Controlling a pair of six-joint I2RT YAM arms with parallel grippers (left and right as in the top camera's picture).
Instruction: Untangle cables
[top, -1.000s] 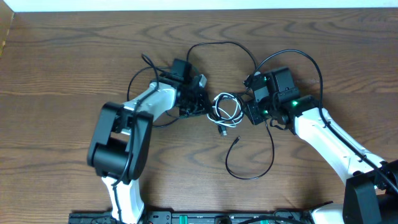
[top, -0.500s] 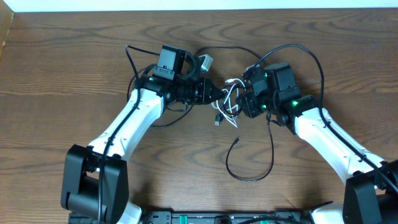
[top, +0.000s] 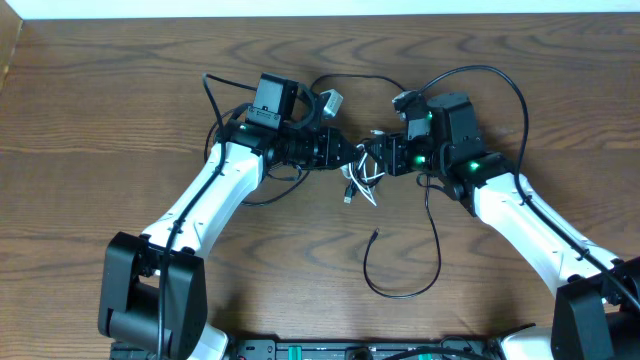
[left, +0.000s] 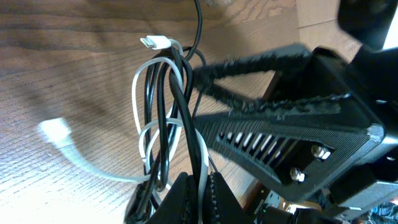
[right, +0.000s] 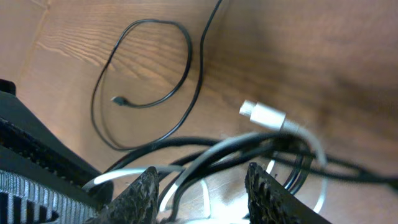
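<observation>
The cables form a small knot of white and black loops (top: 364, 170) hanging between my two grippers at the table's middle. My left gripper (top: 350, 154) is shut on it; in the left wrist view a white cable (left: 139, 106) strand and a black cable (left: 181, 93) strand run down between the closed jaws of that gripper (left: 200, 198). The right gripper (top: 386, 157) faces it from the right. Its jaws stand apart in the right wrist view (right: 208, 199), with white and black strands crossing the gap. A white plug (right: 263, 114) sticks out above. The black cable's long tail (top: 432, 255) loops toward the front, ending in a small plug (top: 375, 234).
Thick black arm cables arch behind both wrists (top: 500, 80). The wooden table (top: 100, 120) stretches left and right of the arms, with a white wall strip along its back edge. A black bar with connectors (top: 330, 350) lies along the front edge.
The left arm swung out and reached in to the knot, raising it off the wood. The right gripper shifted slightly up and left, and the loops are now drawn between the two.
</observation>
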